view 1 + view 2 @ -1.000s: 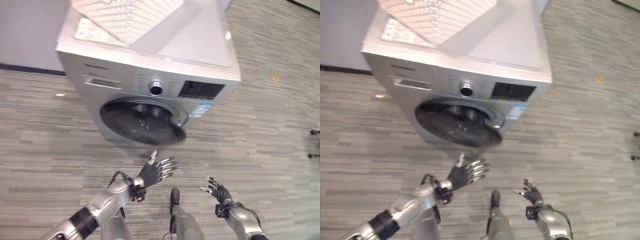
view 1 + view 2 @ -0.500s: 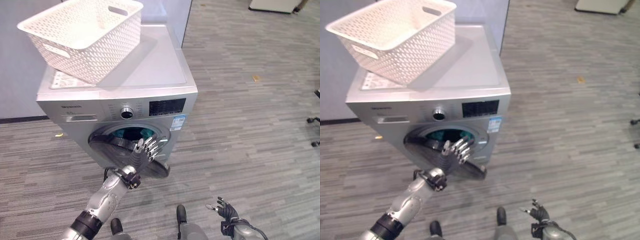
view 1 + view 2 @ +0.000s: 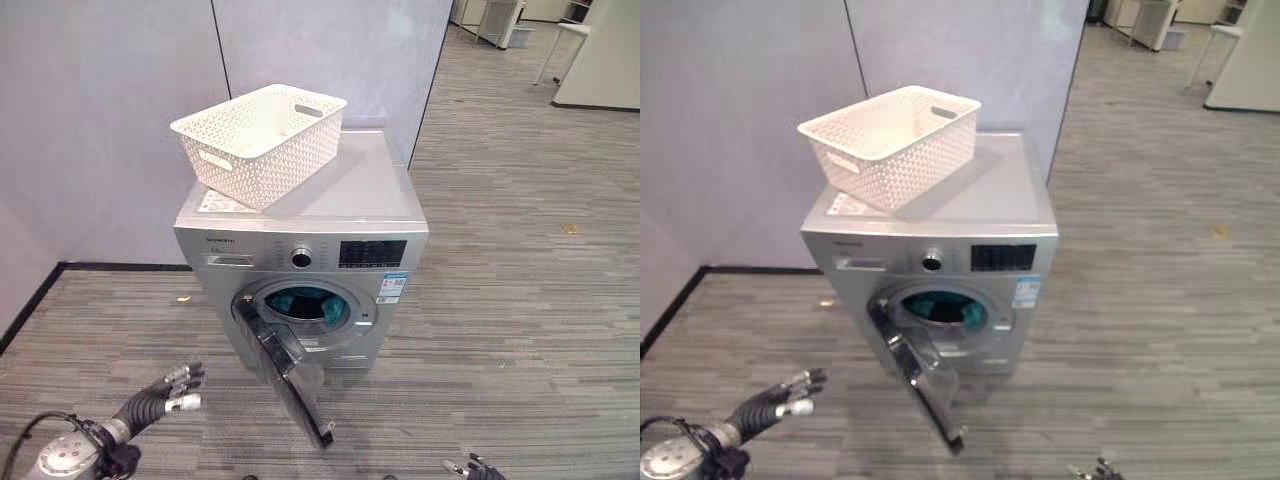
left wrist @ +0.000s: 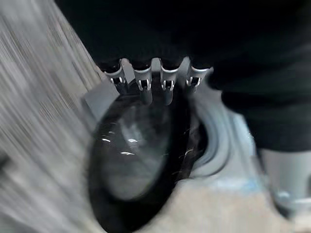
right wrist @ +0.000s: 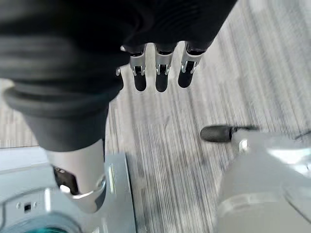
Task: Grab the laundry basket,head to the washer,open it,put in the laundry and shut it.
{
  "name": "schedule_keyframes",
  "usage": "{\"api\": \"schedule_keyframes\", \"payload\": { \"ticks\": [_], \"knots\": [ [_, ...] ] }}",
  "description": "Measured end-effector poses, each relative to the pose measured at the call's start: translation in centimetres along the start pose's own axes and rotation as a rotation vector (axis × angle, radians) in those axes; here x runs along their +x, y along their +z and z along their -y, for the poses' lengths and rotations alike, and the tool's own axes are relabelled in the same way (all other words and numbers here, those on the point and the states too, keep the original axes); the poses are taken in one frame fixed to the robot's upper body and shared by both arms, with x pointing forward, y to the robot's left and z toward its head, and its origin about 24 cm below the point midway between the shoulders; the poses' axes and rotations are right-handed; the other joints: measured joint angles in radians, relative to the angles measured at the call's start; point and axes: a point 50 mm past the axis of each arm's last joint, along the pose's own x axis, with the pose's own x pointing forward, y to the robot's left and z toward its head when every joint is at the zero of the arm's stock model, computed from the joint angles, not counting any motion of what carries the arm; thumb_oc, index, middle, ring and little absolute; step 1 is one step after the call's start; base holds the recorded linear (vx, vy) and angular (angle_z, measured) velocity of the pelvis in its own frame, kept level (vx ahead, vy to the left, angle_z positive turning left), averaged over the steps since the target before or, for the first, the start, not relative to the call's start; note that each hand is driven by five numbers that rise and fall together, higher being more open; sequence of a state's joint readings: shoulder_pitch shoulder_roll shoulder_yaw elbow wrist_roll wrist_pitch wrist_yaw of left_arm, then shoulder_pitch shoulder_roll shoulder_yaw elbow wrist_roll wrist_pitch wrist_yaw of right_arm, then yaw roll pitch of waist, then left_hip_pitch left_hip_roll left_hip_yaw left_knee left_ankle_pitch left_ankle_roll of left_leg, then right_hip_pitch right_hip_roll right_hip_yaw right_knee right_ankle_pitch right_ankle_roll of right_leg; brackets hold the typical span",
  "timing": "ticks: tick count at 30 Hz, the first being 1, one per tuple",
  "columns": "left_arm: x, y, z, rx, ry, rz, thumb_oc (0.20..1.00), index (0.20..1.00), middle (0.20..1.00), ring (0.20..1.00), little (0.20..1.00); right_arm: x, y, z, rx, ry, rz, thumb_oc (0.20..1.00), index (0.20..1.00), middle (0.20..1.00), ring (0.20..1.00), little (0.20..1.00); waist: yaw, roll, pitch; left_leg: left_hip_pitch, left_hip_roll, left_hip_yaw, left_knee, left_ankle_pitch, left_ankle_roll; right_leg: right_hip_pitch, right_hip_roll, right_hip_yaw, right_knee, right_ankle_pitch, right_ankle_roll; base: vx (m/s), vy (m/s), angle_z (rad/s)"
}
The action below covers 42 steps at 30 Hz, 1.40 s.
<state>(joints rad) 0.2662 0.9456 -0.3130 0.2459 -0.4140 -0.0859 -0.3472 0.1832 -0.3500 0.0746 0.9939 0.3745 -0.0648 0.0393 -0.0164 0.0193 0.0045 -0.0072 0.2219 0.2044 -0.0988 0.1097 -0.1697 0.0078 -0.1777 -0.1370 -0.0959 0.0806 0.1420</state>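
The silver washer point(image 3: 385, 195) stands against the grey wall, and its round door point(image 3: 287, 366) is swung wide open toward me. Teal laundry point(image 3: 305, 303) lies inside the drum. On the washer's top left sits the white lattice laundry basket point(image 3: 262, 140), which looks empty. My left hand point(image 3: 150, 402) hangs open at the lower left, well apart from the door. In the left wrist view its straight fingers point(image 4: 153, 80) point at the door's dark glass point(image 4: 131, 160). My right hand point(image 3: 472, 467) shows at the bottom edge; its fingers point(image 5: 158, 73) are straight over the floor, holding nothing.
Grey partition walls point(image 3: 110, 90) close off the back and left. Striped grey carpet point(image 3: 520, 330) stretches to the right of the washer. A small scrap point(image 3: 183, 298) lies on the floor by the washer's left foot. The open door juts into the space in front.
The camera has risen and pulled back. The door has swung from ajar to wide open. My left hand has come off the door and risen to the left.
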Motion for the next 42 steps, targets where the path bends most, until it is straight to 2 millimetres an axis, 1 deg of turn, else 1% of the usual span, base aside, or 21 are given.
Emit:
{"api": "schedule_keyframes", "payload": {
  "ticks": [2, 3, 4, 5, 6, 8, 10, 12, 13, 15, 18, 21, 24, 26, 29, 31, 33, 35, 36, 41, 42],
  "knots": [
    [2.3, 1.3, 0.4, 0.231, -0.057, -0.026, 1.000, 1.000, 1.000, 1.000, 1.000, 0.1, 0.5, -0.3, -0.015, 0.022, 0.021, 1.000, 1.000, 1.000, 1.000, 1.000, -0.005, 0.001, -0.002, -0.020, 0.001, -0.003, 0.000, 0.007, -0.002, -0.017, 0.004, -0.001, 0.000, 0.007, -0.003, 0.00, -0.002, 0.03],
    [5.4, 2.8, 1.7, 0.458, -0.111, -0.012, 1.000, 1.000, 1.000, 1.000, 1.000, 0.1, 1.7, -0.8, -0.052, 0.050, 0.063, 1.000, 1.000, 1.000, 1.000, 1.000, -0.017, -0.008, -0.003, -0.040, 0.004, -0.001, 0.000, 0.012, -0.003, -0.041, 0.006, 0.001, 0.000, 0.014, -0.001, -0.04, 0.006, 0.02],
    [6.9, 3.2, 2.1, 0.542, -0.122, -0.030, 1.000, 1.000, 1.000, 1.000, 1.000, 0.1, 2.0, -1.0, -0.069, 0.057, 0.076, 1.000, 1.000, 1.000, 1.000, 1.000, -0.029, 0.000, -0.009, -0.048, 0.004, -0.002, 0.000, 0.020, 0.000, -0.045, 0.005, 0.001, 0.000, 0.016, -0.002, -0.04, 0.008, 0.01],
    [9.0, 3.7, 3.2, 0.650, -0.152, -0.053, 1.000, 1.000, 1.000, 1.000, 1.000, 0.3, 2.7, -1.3, -0.089, 0.067, 0.094, 1.000, 1.000, 1.000, 1.000, 1.000, -0.044, -0.005, -0.008, -0.056, 0.004, -0.002, 0.000, 0.026, 0.000, -0.053, 0.005, 0.001, 0.000, 0.016, -0.002, -0.11, 0.014, -0.03],
    [11.0, 3.7, 4.2, 0.831, -0.180, -0.128, 1.000, 1.000, 1.000, 1.000, 1.000, 0.5, 4.2, -2.2, -0.123, 0.100, 0.140, 1.000, 1.000, 1.000, 1.000, 1.000, -0.073, -0.011, -0.008, -0.072, 0.001, 0.002, 0.000, 0.030, 0.002, -0.079, 0.004, 0.006, 0.000, 0.024, -0.004, -0.11, 0.007, -0.28],
    [12.2, 2.4, 4.6, 1.004, -0.206, -0.245, 1.000, 1.000, 1.000, 1.000, 1.000, 0.5, 7.1, -3.3, -0.143, 0.136, 0.243, 1.000, 1.000, 1.000, 1.000, 1.000, -0.119, -0.021, -0.008, -0.114, -0.008, 0.025, 0.000, 0.042, 0.013, -0.137, -0.001, 0.030, 0.000, 0.050, -0.001, -0.17, 0.011, -0.36],
    [13.9, 3.7, 7.0, 1.078, -0.214, -0.200, 1.000, 1.000, 1.000, 1.000, 1.000, 0.3, 8.0, -3.4, -0.127, 0.129, 0.282, 1.000, 1.000, 1.000, 1.000, 1.000, -0.156, -0.036, 0.002, -0.143, -0.008, 0.053, 0.001, 0.046, 0.016, -0.188, 0.001, 0.057, 0.000, 0.062, -0.007, -0.16, 0.010, -0.30],
    [14.7, 4.9, 7.8, 1.107, -0.218, -0.172, 1.000, 1.000, 1.000, 1.000, 1.000, 0.3, 9.0, -3.7, -0.107, 0.134, 0.310, 1.000, 1.000, 1.000, 1.000, 1.000, -0.168, -0.045, 0.023, -0.153, -0.007, 0.074, 0.001, 0.046, 0.018, -0.215, 0.002, 0.079, 0.002, 0.074, -0.002, -0.10, -0.027, -0.39],
    [15.2, 6.4, 8.5, 1.101, -0.193, -0.095, 1.000, 1.000, 1.000, 1.000, 1.000, 0.2, 9.6, -3.4, -0.092, 0.117, 0.327, 1.000, 1.000, 1.000, 1.000, 1.000, -0.193, -0.053, 0.039, -0.157, -0.002, 0.092, 0.001, 0.045, 0.018, -0.235, 0.008, 0.099, 0.001, 0.081, 0.001, -0.11, -0.048, -0.35],
    [15.9, 9.4, 7.9, 1.097, -0.120, -0.024, 1.000, 1.000, 1.000, 1.000, 1.000, 0.1, 9.9, -2.4, -0.086, 0.091, 0.340, 1.000, 1.000, 1.000, 1.000, 1.000, -0.196, -0.054, 0.061, -0.174, 0.000, 0.105, 0.000, 0.046, 0.018, -0.257, 0.010, 0.108, 0.002, 0.089, 0.001, -0.04, -0.041, -0.25],
    [16.4, 13.9, 6.2, 1.085, 0.001, 0.078, 1.000, 1.000, 1.000, 1.000, 1.000, 0.1, 9.9, -1.8, -0.067, 0.058, 0.338, 1.000, 1.000, 1.000, 1.000, 1.000, -0.212, -0.053, 0.098, -0.187, 0.012, 0.113, 0.000, 0.046, 0.017, -0.280, 0.023, 0.119, 0.000, 0.089, 0.000, -0.02, -0.032, -0.14],
    [16.3, 16.5, 5.5, 1.080, 0.061, 0.144, 1.000, 1.000, 1.000, 1.000, 1.000, 0.3, 9.8, -1.4, -0.059, 0.032, 0.326, 1.000, 1.000, 1.000, 1.000, 1.000, -0.219, -0.050, 0.123, -0.190, 0.021, 0.120, 0.000, 0.045, 0.016, -0.287, 0.033, 0.123, 0.001, 0.088, -0.002, -0.01, -0.024, -0.10],
    [16.3, 17.4, 5.5, 1.085, 0.070, 0.173, 1.000, 1.000, 1.000, 1.000, 1.000, 0.3, 9.6, -1.3, -0.044, 0.022, 0.317, 1.000, 1.000, 1.000, 1.000, 1.000, -0.224, -0.046, 0.130, -0.186, 0.028, 0.126, 0.000, 0.043, 0.014, -0.288, 0.040, 0.125, 0.006, 0.091, -0.007, -0.01, -0.024, -0.06],
    [16.2, 18.3, 5.4, 1.097, 0.082, 0.198, 1.000, 1.000, 1.000, 1.000, 1.000, 0.3, 10.0, -1.4, -0.043, 0.020, 0.334, 1.000, 1.000, 1.000, 1.000, 1.000, -0.222, -0.044, 0.148, -0.187, 0.028, 0.127, 0.000, 0.041, 0.012, -0.289, 0.040, 0.126, 0.008, 0.091, -0.007, -0.03, -0.017, -0.01],
    [16.1, 21.1, 3.9, 1.127, 0.171, 0.228, 1.000, 1.000, 1.000, 1.000, 1.000, 0.2, 11.7, -2.1, -0.046, 0.038, 0.394, 1.000, 1.000, 1.000, 1.000, 1.000, -0.221, -0.045, 0.160, -0.197, 0.028, 0.127, 0.000, 0.040, 0.011, -0.299, 0.040, 0.125, 0.006, 0.090, -0.006, -0.05, -0.031, 0.01],
    [15.5, 24.1, 2.3, 1.095, 0.268, 0.274, 1.000, 1.000, 1.000, 1.000, 1.000, 0.0, 12.6, -2.7, -0.053, 0.059, 0.436, 1.000, 1.000, 1.000, 1.000, 1.000, -0.222, -0.047, 0.163, -0.221, 0.028, 0.122, 0.001, 0.042, 0.011, -0.320, 0.039, 0.124, 0.007, 0.091, -0.007, -0.03, -0.021, 0.04],
    [14.1, 28.4, 0.4, 0.971, 0.419, 0.392, 1.000, 1.000, 1.000, 1.000, 1.000, -0.2, 13.3, -3.5, -0.060, 0.085, 0.468, 1.000, 1.000, 1.000, 1.000, 1.000, -0.229, -0.049, 0.170, -0.234, 0.028, 0.114, 0.001, 0.045, 0.008, -0.328, 0.041, 0.120, 0.009, 0.096, -0.009, -0.04, -0.030, 0.08],
    [12.6, 32.0, -0.6, 0.884, 0.525, 0.503, 1.000, 1.000, 1.000, 1.000, 1.000, -0.4, 13.6, -4.3, -0.061, 0.115, 0.493, 1.000, 1.000, 1.000, 1.000, 1.000, -0.246, -0.050, 0.170, -0.250, 0.028, 0.106, 0.001, 0.046, 0.008, -0.337, 0.039, 0.109, 0.009, 0.096, -0.008, -0.05, -0.021, 0.11],
    [12.0, 33.4, -0.7, 0.884, 0.541, 0.538, 1.000, 1.000, 1.000, 1.000, 1.000, -0.4, 13.6, -4.6, -0.058, 0.123, 0.502, 1.000, 1.000, 1.000, 1.000, 1.000, -0.249, -0.050, 0.170, -0.258, 0.027, 0.104, 0.001, 0.046, 0.007, -0.344, 0.038, 0.108, 0.009, 0.097, -0.008, -0.04, -0.017, 0.06],
    [11.1, 37.2, 1.5, 0.803, 0.549, 0.693, 1.000, 1.000, 1.000, 1.000, 1.000, -0.5, 14.6, -6.8, -0.088, 0.176, 0.532, 1.000, 1.000, 1.000, 1.000, 1.000, -0.280, -0.062, 0.179, -0.303, 0.026, 0.105, 0.004, 0.050, 0.005, -0.389, 0.037, 0.107, 0.009, 0.102, -0.007, -0.01, -0.009, 0.00],
    [10.8, 38.2, 2.6, 0.749, 0.539, 0.764, 1.000, 1.000, 1.000, 1.000, 1.000, -0.5, 14.5, -7.0, -0.092, 0.174, 0.529, 1.000, 1.000, 1.000, 1.000, 1.000, -0.284, -0.067, 0.183, -0.307, 0.026, 0.103, 0.005, 0.050, 0.005, -0.392, 0.037, 0.103, 0.010, 0.102, -0.007, -0.01, -0.015, 0.03]
  ]
}}
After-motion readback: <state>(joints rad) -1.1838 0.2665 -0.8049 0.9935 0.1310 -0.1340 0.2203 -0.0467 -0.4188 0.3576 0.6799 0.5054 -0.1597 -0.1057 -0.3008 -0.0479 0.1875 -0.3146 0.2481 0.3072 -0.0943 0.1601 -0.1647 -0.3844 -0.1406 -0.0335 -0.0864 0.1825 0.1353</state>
